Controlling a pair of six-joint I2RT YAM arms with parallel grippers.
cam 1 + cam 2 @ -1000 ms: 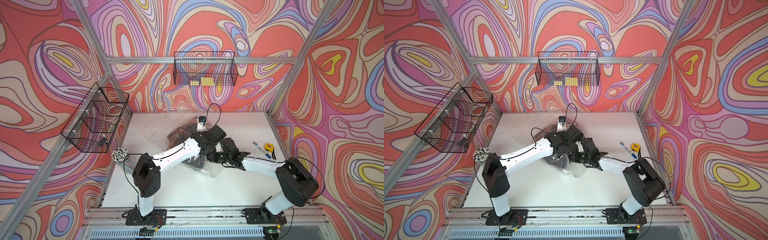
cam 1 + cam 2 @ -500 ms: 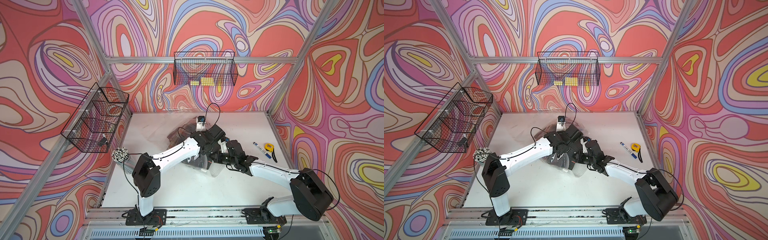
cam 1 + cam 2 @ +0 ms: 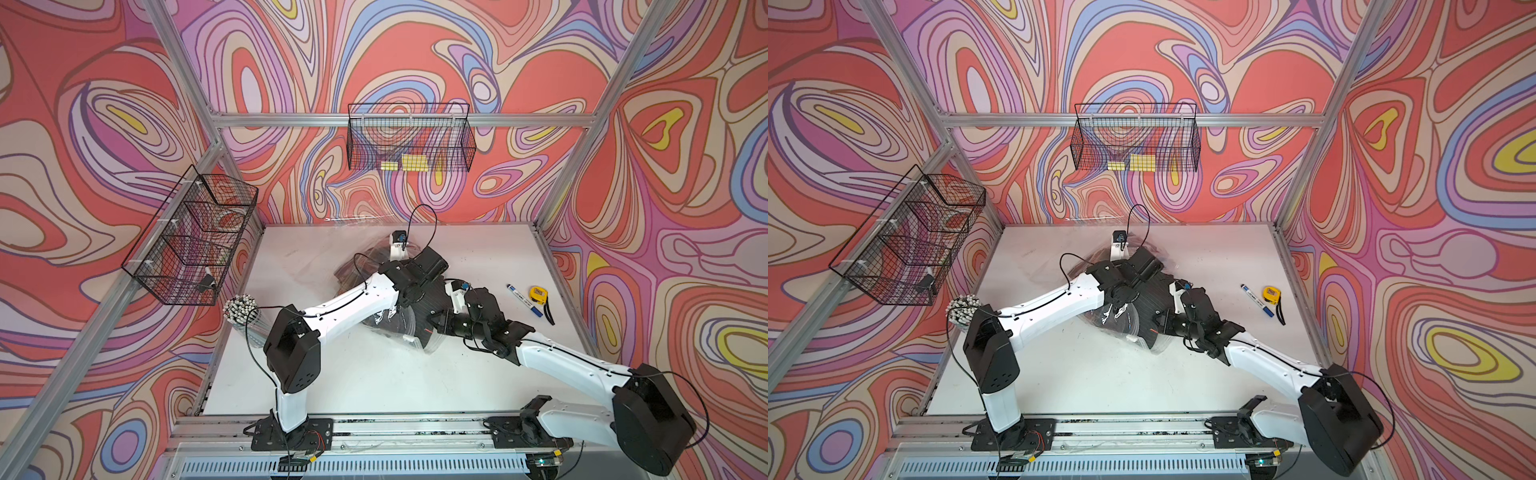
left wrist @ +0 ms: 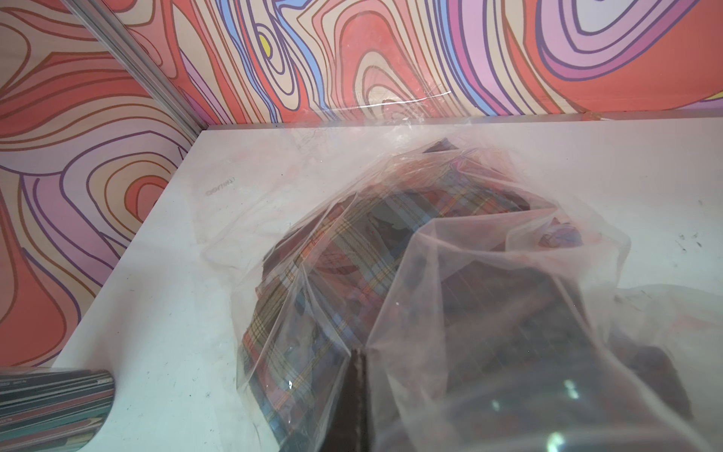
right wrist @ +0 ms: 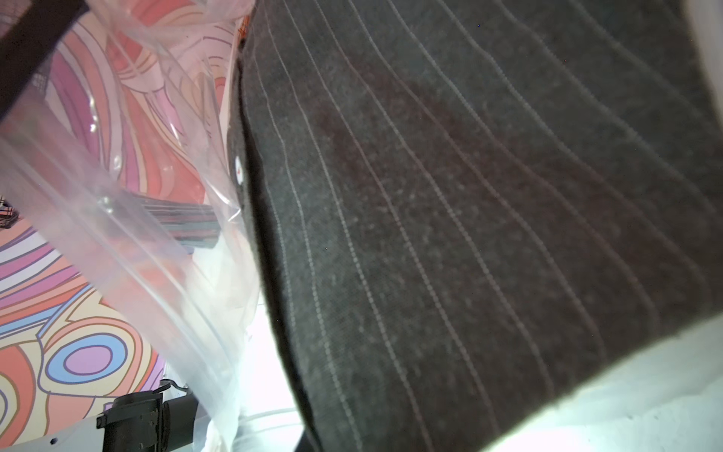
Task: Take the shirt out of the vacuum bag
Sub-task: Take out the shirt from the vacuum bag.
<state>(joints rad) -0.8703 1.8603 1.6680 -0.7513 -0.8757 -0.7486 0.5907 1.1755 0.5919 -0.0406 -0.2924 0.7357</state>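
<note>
Mid-table (image 3: 374, 382), both arms meet over the vacuum bag (image 3: 309, 270), a crinkly clear sheet spread toward the back-left corner and bunched under the arms. Left pincer (image 4: 354, 391) is closed, a fold of bag film pinched between its dark fingers (image 4: 344, 395) and rising off them in the left wrist view. A plaid shirt (image 4: 332, 254) lies inside the bag, seen through the plastic just beyond that pincer. Right pincer (image 3: 435, 323) is closed at the edge of a dark pinstriped shirt (image 3: 428, 299), gripping it as far as I can tell; its fingertips are hidden by cloth. In the right wrist view that shirt (image 5: 469, 195) hangs close across the lens, off the table, with bag film (image 5: 129, 235) beside it. Both top views show the dark shirt between the two wrists, partly out of the bag's mouth; how much is inside, I cannot tell. Blue marker (image 3: 524, 300) and yellow tape measure (image 3: 539, 294) lie close together to the right. A bundle of white-tipped sticks (image 3: 241, 306) stands at the table's left edge. Two wire baskets (image 3: 409, 141) (image 3: 191, 241) hang on the walls.
</note>
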